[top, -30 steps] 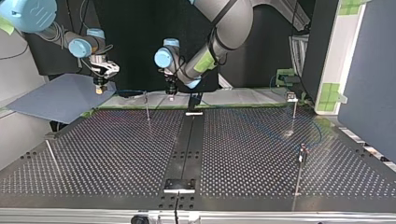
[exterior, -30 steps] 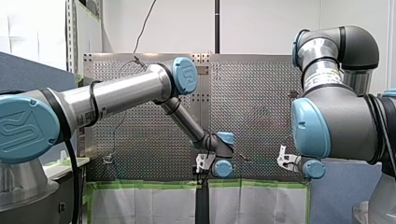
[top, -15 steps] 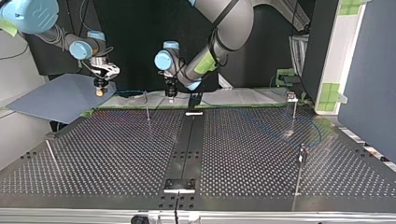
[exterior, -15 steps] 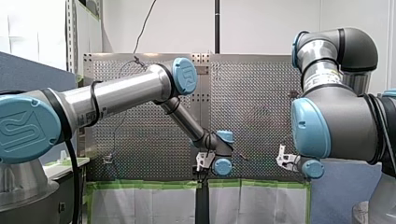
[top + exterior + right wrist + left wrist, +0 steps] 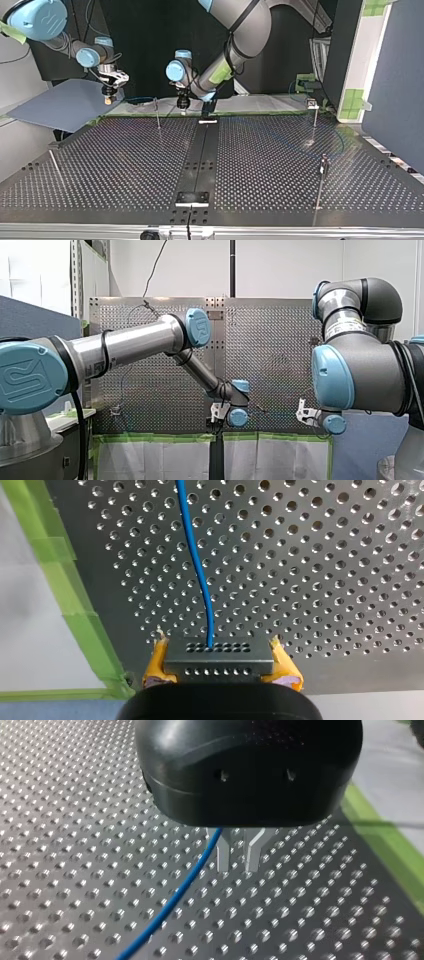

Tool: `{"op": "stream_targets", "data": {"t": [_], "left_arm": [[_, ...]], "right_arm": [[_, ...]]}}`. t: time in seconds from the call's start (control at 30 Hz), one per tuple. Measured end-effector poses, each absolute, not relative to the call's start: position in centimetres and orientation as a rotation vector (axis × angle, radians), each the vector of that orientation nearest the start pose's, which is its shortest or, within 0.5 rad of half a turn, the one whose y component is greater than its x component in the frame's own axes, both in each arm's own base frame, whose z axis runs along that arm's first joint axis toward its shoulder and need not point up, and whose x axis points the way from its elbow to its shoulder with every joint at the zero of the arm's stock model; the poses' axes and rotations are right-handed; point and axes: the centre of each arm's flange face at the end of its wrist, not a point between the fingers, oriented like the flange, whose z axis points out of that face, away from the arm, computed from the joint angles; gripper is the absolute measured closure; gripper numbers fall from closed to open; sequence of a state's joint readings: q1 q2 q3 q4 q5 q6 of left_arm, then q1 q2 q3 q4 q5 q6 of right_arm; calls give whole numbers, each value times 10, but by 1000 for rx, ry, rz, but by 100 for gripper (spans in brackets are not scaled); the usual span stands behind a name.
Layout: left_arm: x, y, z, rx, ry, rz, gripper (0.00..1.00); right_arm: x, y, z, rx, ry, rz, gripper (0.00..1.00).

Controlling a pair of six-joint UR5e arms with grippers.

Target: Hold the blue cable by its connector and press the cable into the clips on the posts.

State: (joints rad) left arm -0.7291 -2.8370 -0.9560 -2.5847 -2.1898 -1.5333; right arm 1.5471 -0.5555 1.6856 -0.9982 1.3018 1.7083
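Over the last second both arms have sunk a little toward the tabletop (image 5: 125,165). In the top view my left gripper (image 5: 182,103) sits lower over the green-taped edge nearest the arms, close to the middle seam. My right gripper (image 5: 107,98) has dipped near that edge's corner at the view's left. I read this as the line being brought down to clip height, with the pressing itself yet to come. The nearest post (image 5: 157,114) stands between the two grippers, but its clip is too small to show whether anything sits in it. The right gripper's yellow pads (image 5: 155,667) pinch the dark connector (image 5: 219,661) from both sides, and the blue cable (image 5: 198,565) leaves it across the perforated plate. My left arm reaches long and low, wrist turned downward. Its metal fingers (image 5: 223,856) stand slightly parted with nothing between them, and the cable runs just beside one finger and on over the tabletop.
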Motion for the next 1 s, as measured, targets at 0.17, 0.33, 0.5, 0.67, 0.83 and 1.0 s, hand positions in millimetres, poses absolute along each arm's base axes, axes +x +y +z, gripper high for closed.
{"op": "stream_targets", "data": {"t": [0.17, 0.33, 0.5, 0.67, 0.83, 1.0], "left_arm": [[553, -580, -45, 151, 1629, -15, 80], [564, -574, -41, 142, 1627, -10, 80], [570, -568, -42, 139, 1631, -2, 80], [575, -565, -41, 142, 1630, -7, 80], [579, -563, -39, 139, 1627, -7, 80], [581, -560, -40, 147, 1629, 4, 100]], "right_arm": [[143, -625, -74, 1409, -1309, 1437, 100], [142, -636, -69, 1398, -1299, 1443, 100], [141, -647, -63, 1387, -1280, 1457, 100], [140, -657, -57, 1370, -1265, 1471, 100], [139, -667, -51, 1359, -1250, 1480, 100], [139, -672, -48, 1356, -1244, 1484, 100]]}}
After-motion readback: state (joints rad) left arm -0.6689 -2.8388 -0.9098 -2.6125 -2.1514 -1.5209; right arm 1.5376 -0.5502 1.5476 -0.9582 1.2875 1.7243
